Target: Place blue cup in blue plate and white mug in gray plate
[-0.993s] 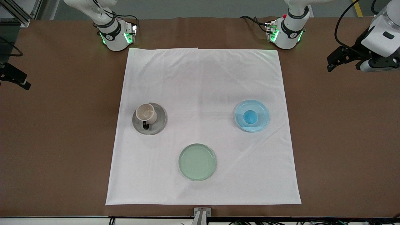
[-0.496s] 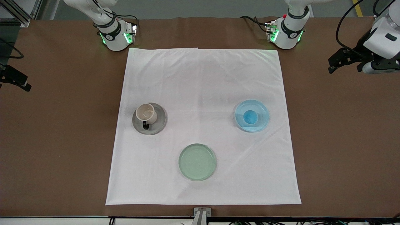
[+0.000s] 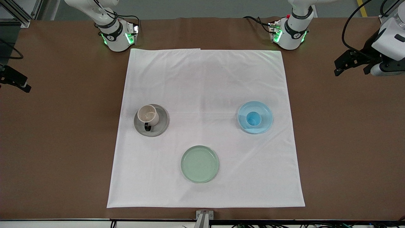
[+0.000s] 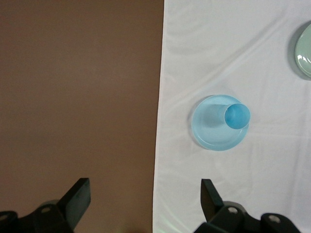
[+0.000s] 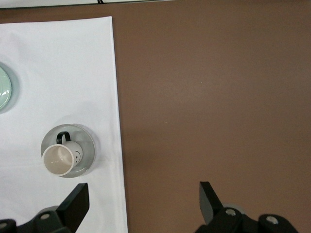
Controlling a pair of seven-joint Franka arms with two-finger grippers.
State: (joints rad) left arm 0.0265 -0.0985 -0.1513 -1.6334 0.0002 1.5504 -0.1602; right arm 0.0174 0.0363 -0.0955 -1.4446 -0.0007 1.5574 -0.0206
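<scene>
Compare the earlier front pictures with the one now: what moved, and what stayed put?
Only the left gripper, open and empty, drew outward toward the table's end. The blue cup in the blue plate, the white mug in the gray plate and the right gripper stayed.

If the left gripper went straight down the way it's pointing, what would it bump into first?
Probably just the bare brown table. The left gripper, jaws open, looks down beside the white cloth's edge, off the blue plate holding the blue cup.
</scene>
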